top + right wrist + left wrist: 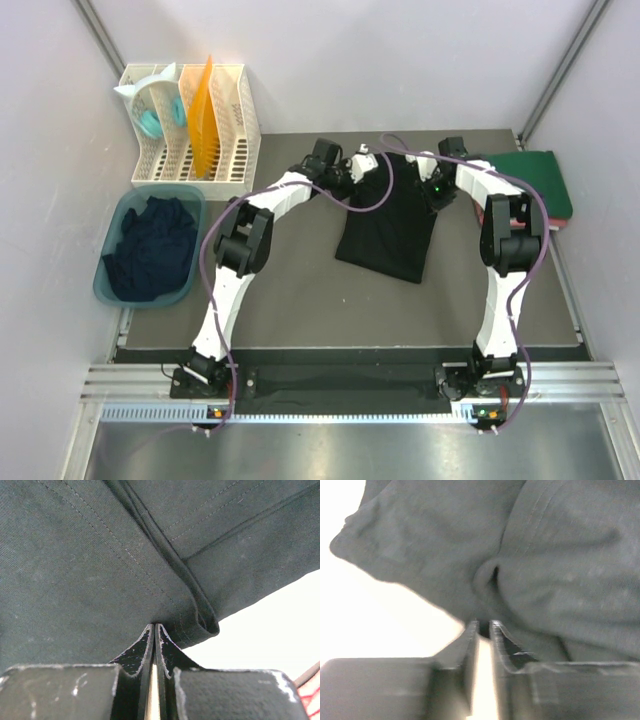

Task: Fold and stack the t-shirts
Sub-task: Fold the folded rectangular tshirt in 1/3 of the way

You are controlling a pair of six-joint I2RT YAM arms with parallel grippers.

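We judge the task about midway. The left pincer (484,628) has its fingers drawn together on a puckered fold of the black t-shirt (388,228), with only a thin slit between them. The right pincer (154,629) is pressed tight on a stitched hem of the same shirt, and the cloth fills the wrist view above its tips.

From above, both pincers are at the shirt's side edges, one on each side, short of the far edge, and the body of the cloth spreads away from them toward the arm bases. It lies mostly flat on the table (300,300). The shirt already looks narrowed into a panel with no sleeves sticking out, though we cannot tell how many layers it has. Its long axis runs from the pincers toward the bases, leaning a little to the left at the near end, where the edge is wider and slanted.

To the outer side of the right pincer, at the table's edge, a folded dark green t-shirt (538,178) sits on a pinkish-red one (560,224), so we take it that a stack is begun. Well off beyond the left pincer, a teal tub (110,290) holds crumpled dark cloth (150,250), probably shirts to be folded, beside a white rack (235,120).

What seems left is a crosswise fold of the black shirt, carrying it to the stack, then the tub's contents
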